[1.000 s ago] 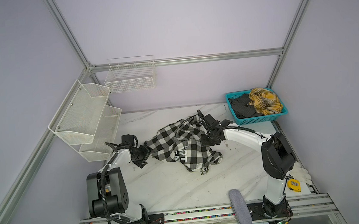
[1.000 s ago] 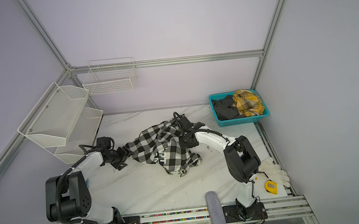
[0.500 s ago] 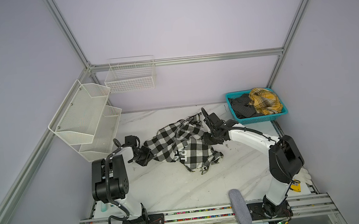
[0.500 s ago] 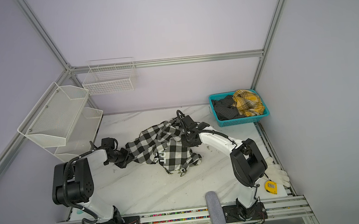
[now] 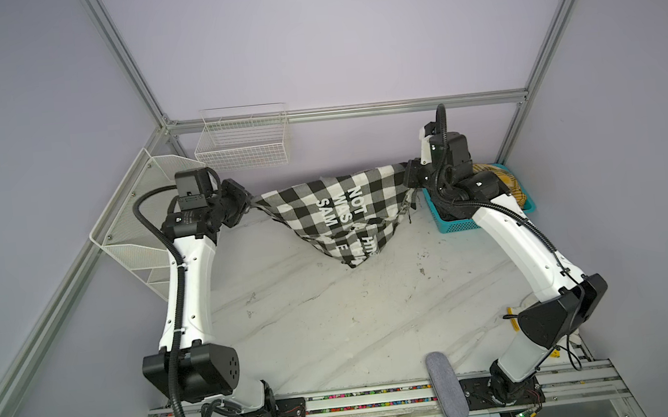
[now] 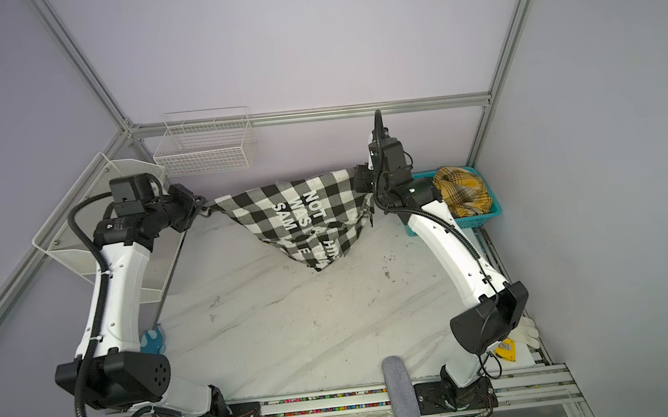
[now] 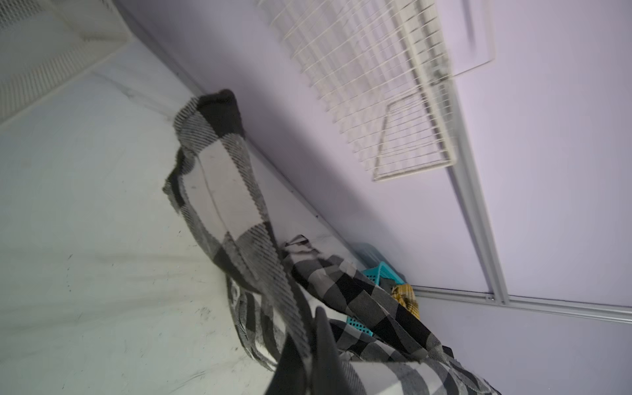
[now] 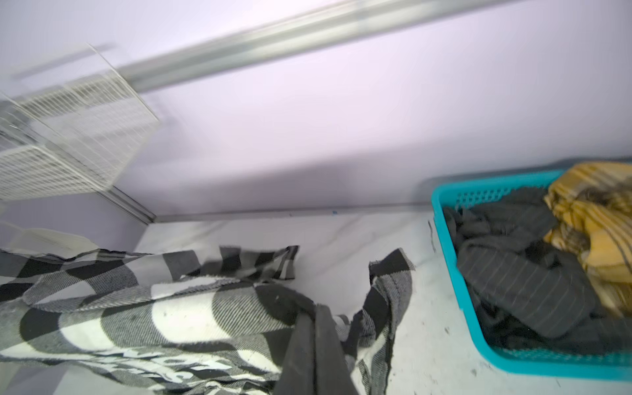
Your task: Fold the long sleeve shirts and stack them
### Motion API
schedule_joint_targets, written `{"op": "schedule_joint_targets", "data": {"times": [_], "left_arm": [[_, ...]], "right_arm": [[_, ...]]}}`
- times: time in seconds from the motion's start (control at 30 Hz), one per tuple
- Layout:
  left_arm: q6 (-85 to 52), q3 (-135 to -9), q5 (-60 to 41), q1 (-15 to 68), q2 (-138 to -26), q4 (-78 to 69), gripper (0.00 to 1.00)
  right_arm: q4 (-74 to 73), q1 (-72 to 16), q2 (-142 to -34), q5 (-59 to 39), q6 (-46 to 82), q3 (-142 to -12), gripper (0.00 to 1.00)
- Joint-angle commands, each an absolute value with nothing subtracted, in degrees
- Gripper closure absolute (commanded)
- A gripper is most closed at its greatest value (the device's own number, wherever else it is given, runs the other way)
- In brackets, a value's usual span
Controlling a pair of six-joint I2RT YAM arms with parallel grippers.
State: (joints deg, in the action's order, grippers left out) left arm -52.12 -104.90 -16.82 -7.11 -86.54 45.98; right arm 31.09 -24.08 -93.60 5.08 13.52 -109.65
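The checked shirt (image 5: 337, 213) hangs stretched between the two arms above the far half of the table (image 5: 314, 324). In both top views its upper edge runs nearly level from one gripper to the other, and the cloth sags below into a point that reaches down to the marble; whether the tip touches it cannot be told. White block letters show sideways on the cloth.

The left gripper (image 5: 249, 203) is clenched on the shirt's left corner, near the white corner shelf (image 5: 130, 237) and below the wire basket (image 5: 242, 143) on the back wall. In the left wrist view the dark fingers (image 7: 321, 345) pinch a bunched fold, and a loose strip of the shirt (image 7: 222, 191) stands up past them.

The right gripper (image 5: 408, 176) is clamped on the opposite corner, just beside the teal basket (image 5: 453, 225). In the right wrist view its jaws are pressed together on the cloth (image 8: 136, 307), with a frayed end curling beside them.

The basket sits at the table's far right corner. In it lie a yellow shirt (image 6: 462, 191) and a grey shirt (image 8: 523, 284), both crumpled and touching.

A grey pad (image 5: 445, 386) lies at the near edge.
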Motion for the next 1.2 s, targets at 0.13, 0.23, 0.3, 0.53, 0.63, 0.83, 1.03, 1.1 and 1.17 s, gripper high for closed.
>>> {"op": "schedule_joint_targets", "data": {"times": [0.13, 0.23, 0.3, 0.53, 0.63, 0.83, 1.03, 1.1, 1.17], "left_arm": [[-45.5, -88.2, -13.2, -5.8, -83.3, 55.4, 1.00], [-44.6, -74.5, -13.2, -1.0, -81.5, 55.1, 0.91], [-45.4, -64.4, -13.4, 2.1, -77.8, 53.8, 0.64], [-46.7, -45.4, -11.5, -4.5, -66.0, 51.9, 0.25], [-47.0, -45.5, -11.4, -6.9, -68.5, 49.6, 0.25], [-49.4, -47.3, -19.6, -7.6, -79.4, 40.0, 0.51], [-48.5, -46.7, -10.9, -7.6, -76.3, 48.8, 0.54], [-47.6, -45.3, -9.0, -7.8, -75.3, 49.4, 0.52], [-46.9, -44.1, -9.7, -8.7, -76.3, 47.9, 0.50]], "right_arm": [[24.5, -23.1, -79.5, 4.4, 16.4, -82.0, 1.00], [22.6, -23.2, -72.0, 2.0, 20.4, -64.9, 1.00], [22.2, -23.1, -68.1, 1.8, 23.4, -55.6, 1.00], [18.9, -23.3, -63.1, -2.3, 31.2, -38.4, 1.00], [17.4, -23.3, -65.3, -3.4, 31.8, -37.7, 1.00], [18.0, -23.3, -69.4, -3.3, 30.1, -40.9, 1.00], [18.3, -23.3, -70.2, -3.5, 29.7, -42.4, 1.00], [18.1, -23.3, -71.1, -3.9, 29.7, -42.8, 1.00], [18.4, -23.3, -71.9, -3.9, 29.7, -43.2, 1.00]]}}
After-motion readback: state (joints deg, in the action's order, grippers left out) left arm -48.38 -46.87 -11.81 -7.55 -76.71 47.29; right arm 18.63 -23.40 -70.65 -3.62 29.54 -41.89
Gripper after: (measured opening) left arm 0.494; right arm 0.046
